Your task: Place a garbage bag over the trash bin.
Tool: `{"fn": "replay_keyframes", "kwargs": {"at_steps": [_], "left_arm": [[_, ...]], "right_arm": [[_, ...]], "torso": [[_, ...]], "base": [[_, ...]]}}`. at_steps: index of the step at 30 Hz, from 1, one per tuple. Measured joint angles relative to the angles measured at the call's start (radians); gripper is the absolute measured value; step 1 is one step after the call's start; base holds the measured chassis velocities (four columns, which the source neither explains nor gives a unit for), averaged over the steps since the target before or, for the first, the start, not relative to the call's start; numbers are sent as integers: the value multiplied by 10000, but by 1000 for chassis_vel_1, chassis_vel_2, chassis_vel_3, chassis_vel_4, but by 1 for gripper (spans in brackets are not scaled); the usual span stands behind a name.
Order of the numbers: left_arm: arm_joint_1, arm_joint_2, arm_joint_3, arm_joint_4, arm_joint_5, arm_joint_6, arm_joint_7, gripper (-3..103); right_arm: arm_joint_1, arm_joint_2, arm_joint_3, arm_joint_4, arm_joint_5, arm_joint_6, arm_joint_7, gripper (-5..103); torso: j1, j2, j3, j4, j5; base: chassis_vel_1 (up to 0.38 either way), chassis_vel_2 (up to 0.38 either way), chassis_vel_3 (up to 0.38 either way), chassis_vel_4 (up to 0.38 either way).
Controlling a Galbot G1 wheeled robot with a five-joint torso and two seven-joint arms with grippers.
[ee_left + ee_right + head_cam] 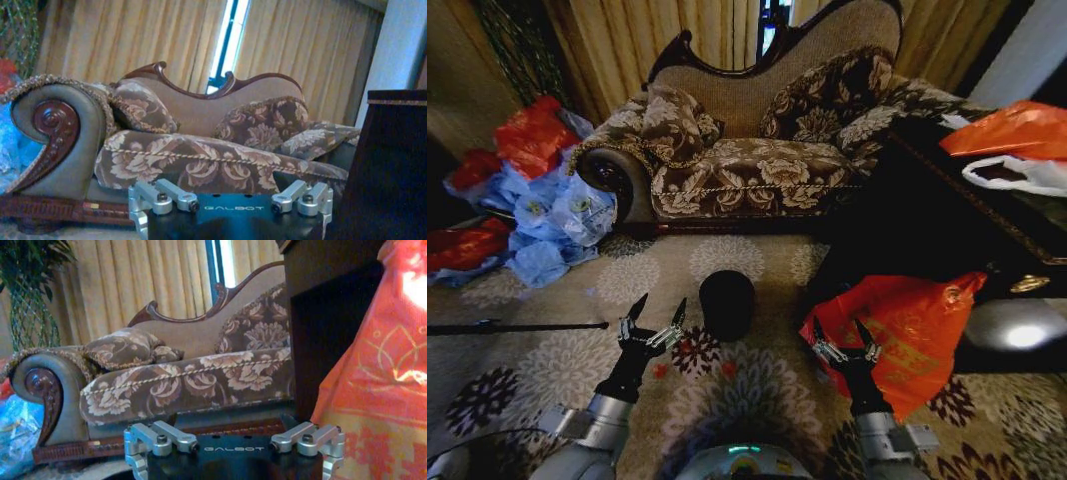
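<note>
Bin [726,303] stands bare on carpet between left gripper [655,318] and right gripper [845,336], both fingers spread, holding nothing; small red-orange bag not identifiable, so find it first, not the printed orange bag [907,325].

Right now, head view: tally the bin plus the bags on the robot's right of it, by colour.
Black trash bin: 1
Orange bags: 2, the plain orange bag on the dark table and the printed orange bag on the carpet
White bag: 1
Total: 4
</note>
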Motion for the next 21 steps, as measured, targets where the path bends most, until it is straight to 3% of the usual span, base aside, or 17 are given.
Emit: {"fn": "replay_keyframes", "kwargs": {"at_steps": [5, 13, 17, 18, 20, 21], "left_arm": [[-95, 218, 64, 39, -342, 182, -68, 96], [-923, 1228, 233, 530, -1068, 625, -252, 96], [-1938, 2687, 915, 1378, -1535, 818, -298, 96], [-1938, 2687, 915, 1378, -1535, 818, -298, 96], [-2594, 3684, 1578, 1538, -2331, 1125, -292, 94], [-2594, 3684, 1578, 1538, -2331, 1125, -292, 94]], "right_arm": [[-11, 10, -6, 3, -150, 67, 1, 100], [52, 13, -46, -413, -263, 98, 0, 100], [202, 6, -49, -867, -276, 223, 24, 100], [202, 6, -49, -867, -276, 223, 24, 100], [237, -57, -52, -892, -296, 227, 36, 100], [237, -57, -52, -892, -296, 227, 36, 100]], "torso": [[0, 0, 0, 0, 0], [0, 0, 0, 1, 0], [0, 0, 1, 0, -3], [0, 0, 1, 0, -3], [0, 0, 1, 2, -2], [0, 0, 1, 2, -2]], "base": [[0, 0, 0, 0], [0, 0, 0, 0], [0, 0, 0, 0], [0, 0, 0, 0], [0, 0, 0, 0], [0, 0, 0, 0]]}}
